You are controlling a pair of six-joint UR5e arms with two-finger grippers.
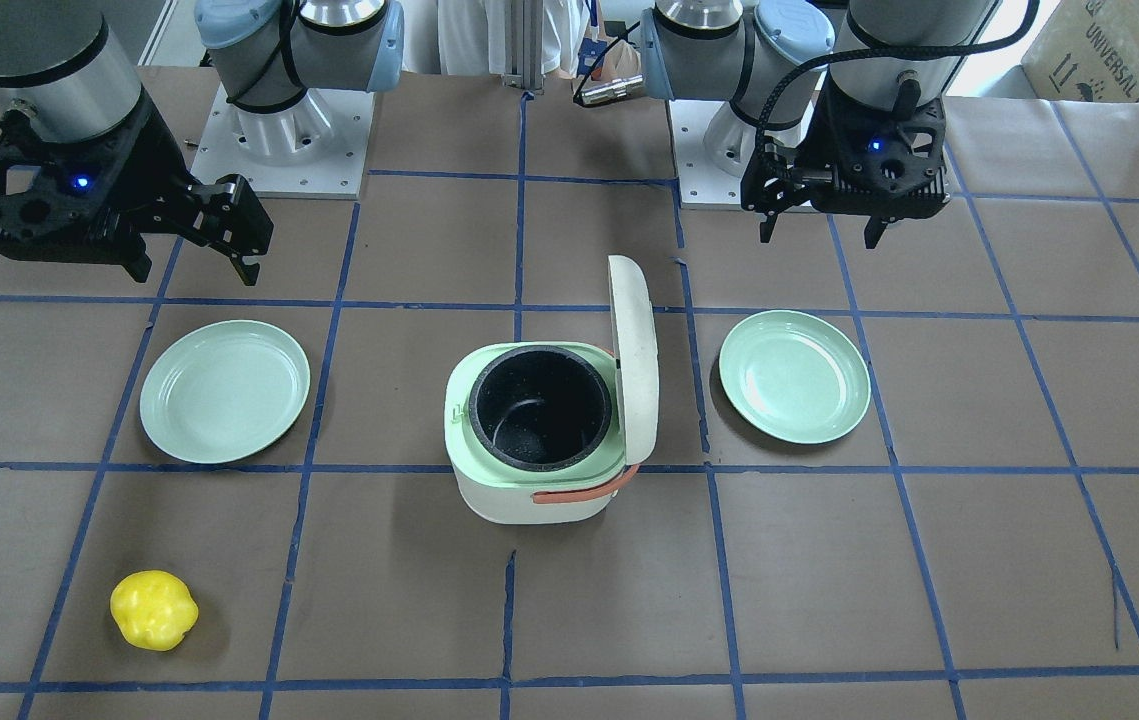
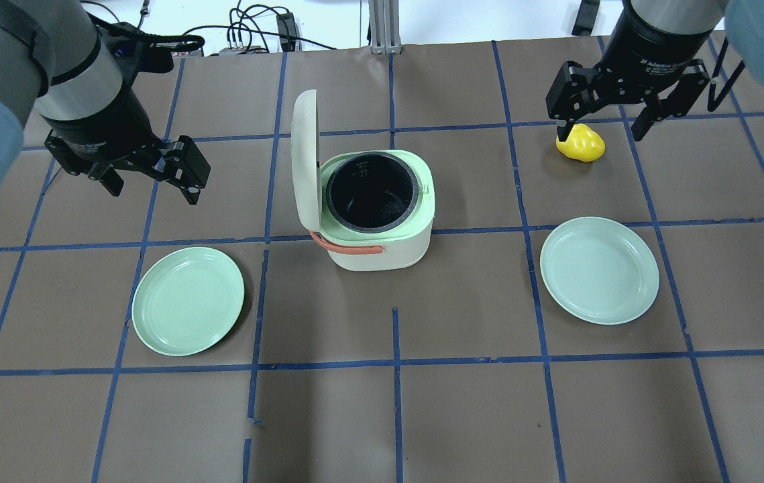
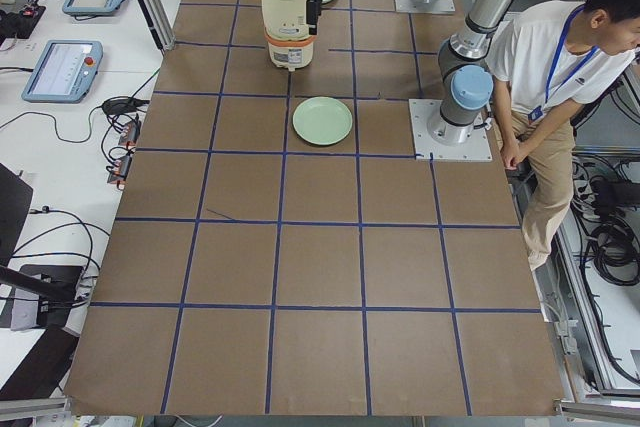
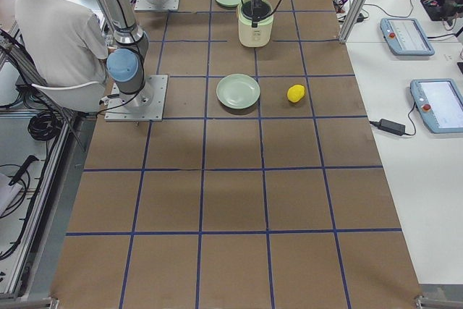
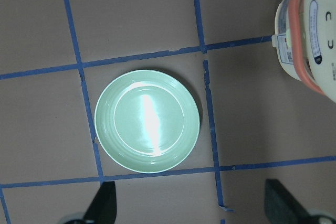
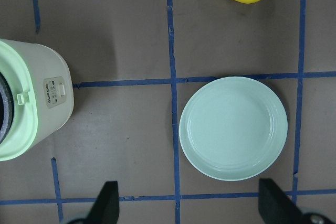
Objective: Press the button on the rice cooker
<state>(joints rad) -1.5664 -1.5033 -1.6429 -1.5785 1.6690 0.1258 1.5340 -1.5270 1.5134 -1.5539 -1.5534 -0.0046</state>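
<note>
The white and green rice cooker stands mid-table with its lid upright and open, and the black pot is empty. The right wrist view shows a small control panel and a green latch tab on the cooker's side. The left wrist view shows the lid's outer face with a marked oval panel. My left gripper hovers open and empty to the cooker's left. My right gripper hovers open and empty to its right. Neither touches the cooker.
A green plate lies below the left gripper, and another green plate lies to the cooker's right. A yellow lumpy object lies at the far right. A person sits behind the robot bases.
</note>
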